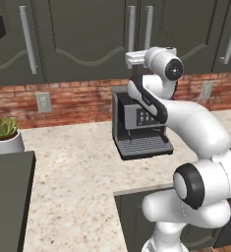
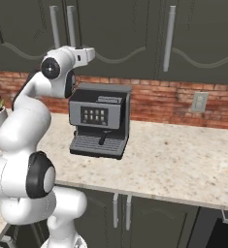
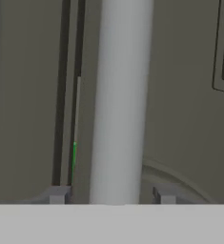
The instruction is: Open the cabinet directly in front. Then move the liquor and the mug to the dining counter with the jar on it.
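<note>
Up at twelve o'clock, the dark grey wall cabinet [image 1: 87,39] is closed; the claw [image 3: 111,198] straddles its long grey bar handle [image 3: 120,100], tips not yet clenched. Best close squarely, then pull straight back.

The jaws straddle the cabinet handle [image 3: 120,100], seemingly apart from it; coffee machine [image 1: 138,127] stands below.
</note>
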